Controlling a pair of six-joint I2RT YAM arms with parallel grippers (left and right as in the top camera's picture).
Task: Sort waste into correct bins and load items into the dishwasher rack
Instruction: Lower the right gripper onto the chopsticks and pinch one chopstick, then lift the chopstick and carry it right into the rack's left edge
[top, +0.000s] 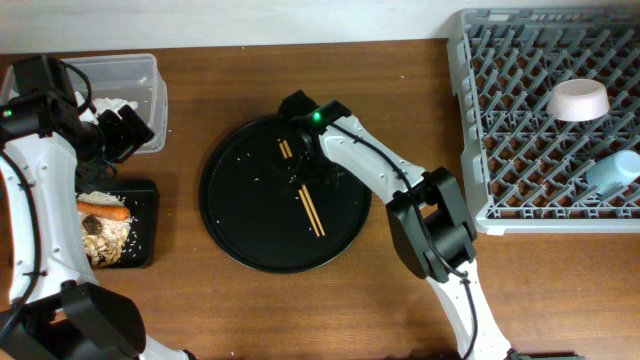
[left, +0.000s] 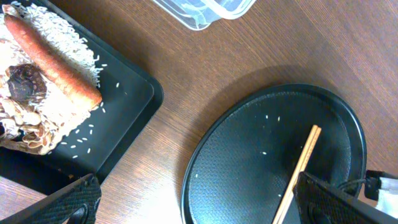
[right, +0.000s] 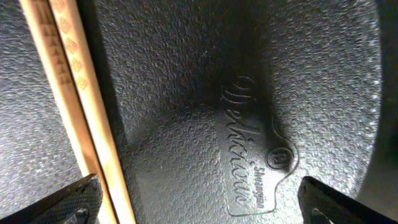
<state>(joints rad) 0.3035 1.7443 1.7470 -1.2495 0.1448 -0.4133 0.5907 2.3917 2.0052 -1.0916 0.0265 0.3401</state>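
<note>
The wooden chopsticks lie side by side on the round black tray. My right gripper is low over their middle, open. In the right wrist view the chopsticks run just inside the left finger. My left gripper hangs open and empty between the clear box and the flat black tray. That tray holds the carrot, the rice and a dark lump. White tissue lies in the clear box. The pale dish and the blue cup sit in the grey rack.
Stray rice grains dot the round tray. Bare wooden table runs between the round tray and the rack, and along the front edge.
</note>
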